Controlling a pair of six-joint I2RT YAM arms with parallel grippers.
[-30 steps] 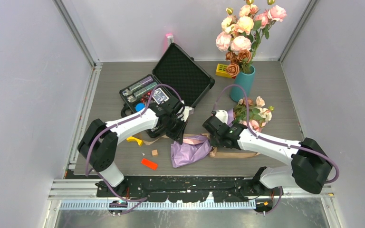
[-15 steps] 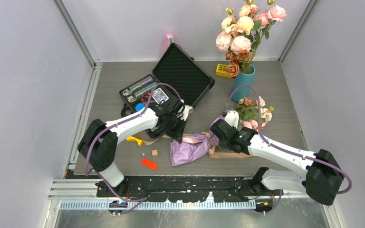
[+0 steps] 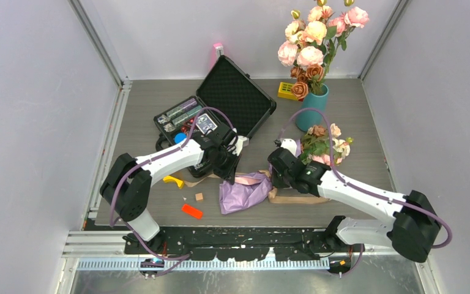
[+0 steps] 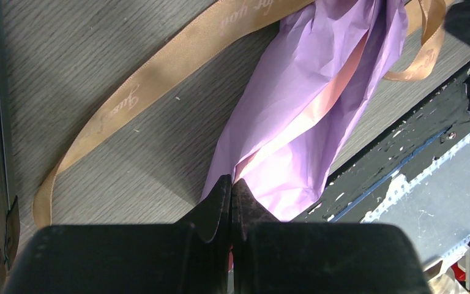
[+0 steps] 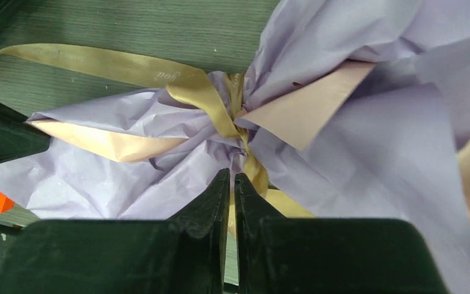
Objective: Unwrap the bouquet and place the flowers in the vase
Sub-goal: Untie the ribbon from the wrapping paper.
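The bouquet (image 3: 245, 191) lies near the table's front edge: crinkled lilac paper (image 4: 318, 98) with a pink lining. Its tan ribbon (image 5: 220, 104) is still knotted round the middle, and a long loose end (image 4: 153, 79) trails over the table. The flowers (image 3: 325, 147) stick out at the right end, beside the teal vase (image 3: 313, 111). My left gripper (image 4: 231, 181) is shut on the paper's left end. My right gripper (image 5: 232, 176) hovers just in front of the knot. Its jaws stand a narrow slit apart, with the ribbon behind the tips and not between them.
A bigger bunch of large pink roses (image 3: 315, 37) fills the vase. An open black case (image 3: 235, 95) stands behind the left arm. A yellow block (image 3: 286, 90), an orange block (image 3: 191, 211), a small wooden cube (image 3: 199, 196) and a yellow piece (image 3: 173, 180) lie around.
The right arm swung its elbow out to the right, and its wrist came back a little towards the knot. Its jaws, pressed together before, now stand slightly apart. The left arm has not moved.
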